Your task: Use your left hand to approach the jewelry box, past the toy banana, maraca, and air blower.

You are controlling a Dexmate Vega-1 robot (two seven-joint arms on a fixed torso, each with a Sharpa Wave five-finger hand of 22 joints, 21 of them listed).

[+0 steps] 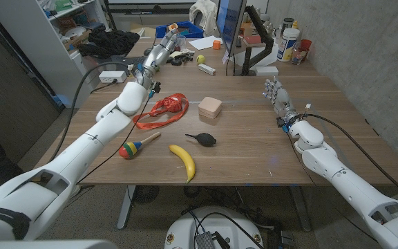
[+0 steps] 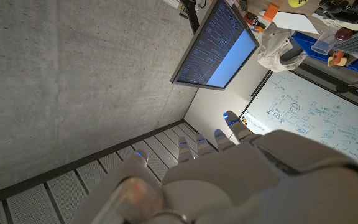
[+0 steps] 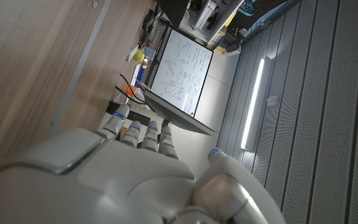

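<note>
The jewelry box (image 1: 210,108), a small tan box with a pinkish lid, sits near the table's middle. Closer to the front edge lie the black air blower (image 1: 202,139), the yellow toy banana (image 1: 183,162) and the colourful maraca (image 1: 137,146). My left hand (image 1: 165,48) is raised over the table's back left, well behind and left of the box, fingers stretched out and holding nothing. The left wrist view shows that hand (image 2: 229,174) pointing at a wall and a monitor. My right hand (image 1: 276,93) stands at the right side of the table, fingers extended and empty.
A red strap (image 1: 164,108) lies left of the box, just right of my left forearm. A monitor (image 1: 230,28), a yellow ball (image 1: 200,59), a white power strip (image 1: 109,76) and bottles (image 1: 289,43) crowd the back of the table (image 1: 254,149).
</note>
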